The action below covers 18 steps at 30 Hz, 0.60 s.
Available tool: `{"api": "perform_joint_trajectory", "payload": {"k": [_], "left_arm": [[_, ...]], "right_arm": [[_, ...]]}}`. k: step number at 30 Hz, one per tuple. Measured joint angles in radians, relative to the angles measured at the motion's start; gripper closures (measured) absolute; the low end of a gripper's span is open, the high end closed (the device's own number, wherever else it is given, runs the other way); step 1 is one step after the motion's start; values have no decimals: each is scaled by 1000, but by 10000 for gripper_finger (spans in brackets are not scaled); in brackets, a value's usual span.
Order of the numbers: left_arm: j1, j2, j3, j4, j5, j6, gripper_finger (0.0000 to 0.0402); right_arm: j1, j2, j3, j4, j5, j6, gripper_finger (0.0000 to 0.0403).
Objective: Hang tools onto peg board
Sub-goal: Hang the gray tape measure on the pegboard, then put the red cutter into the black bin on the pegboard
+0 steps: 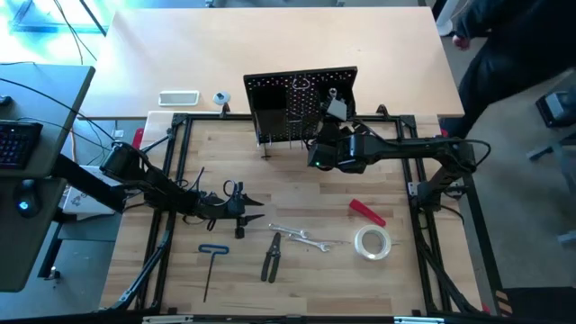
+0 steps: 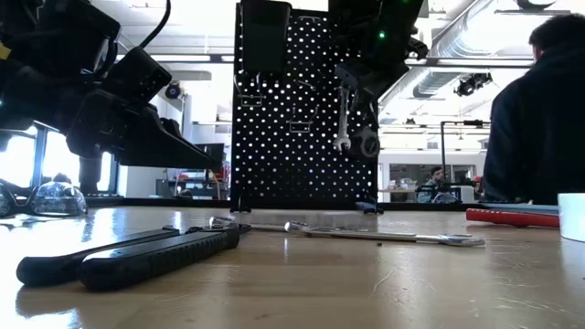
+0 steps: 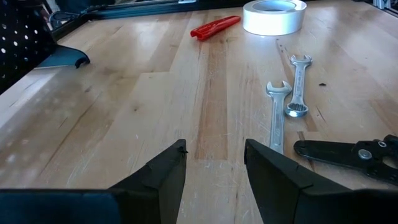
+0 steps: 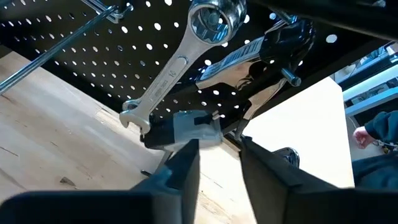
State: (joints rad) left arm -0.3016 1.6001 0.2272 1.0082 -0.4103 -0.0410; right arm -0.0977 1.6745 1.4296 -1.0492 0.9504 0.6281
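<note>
The left pincer [image 1: 241, 214] hovers low over the bench [image 1: 297, 180], its fingers [image 3: 163, 171] apart with only bare wood between them. From overhead its dark bulk blurs into itself, so the tips are hard to separate there. Just beyond it lie one blue T-handle hex key [image 1: 210, 266], one pair of dark-handled pliers [image 1: 271, 259] and two silver wrenches [image 1: 301, 236] overlapping each other; the wrist camera cuts the pliers off at the frame edge. Further right are one red-handled tool [image 1: 367, 212] and one white tape roll [image 1: 372, 242]. At the back stands the peg board [image 1: 297, 103], its lower face hidden overhead by the right arm. One hung wrench [image 4: 171, 71] dangles from a hook there by its ring end. The right pincer [image 4: 219, 155] sits just below that wrench, fingers parted and nothing clamped. A person [image 2: 539, 119] stands beyond the bench, partly cut off.
</note>
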Motion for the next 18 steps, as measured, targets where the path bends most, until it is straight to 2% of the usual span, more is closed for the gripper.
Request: {"api": "perform_joint_trajectory", "payload": {"k": [7, 12, 18], "left_arm": [[0, 0, 0, -3, 0, 0, 245], [0, 0, 0, -15, 3, -7, 245], [0, 0, 0, -21, 41, -8, 245]], "right_arm": [[48, 0, 0, -1, 44, 0, 252], [101, 0, 1, -29, 46, 14, 249], [192, 0, 48, -182, 48, 103, 249]]}}
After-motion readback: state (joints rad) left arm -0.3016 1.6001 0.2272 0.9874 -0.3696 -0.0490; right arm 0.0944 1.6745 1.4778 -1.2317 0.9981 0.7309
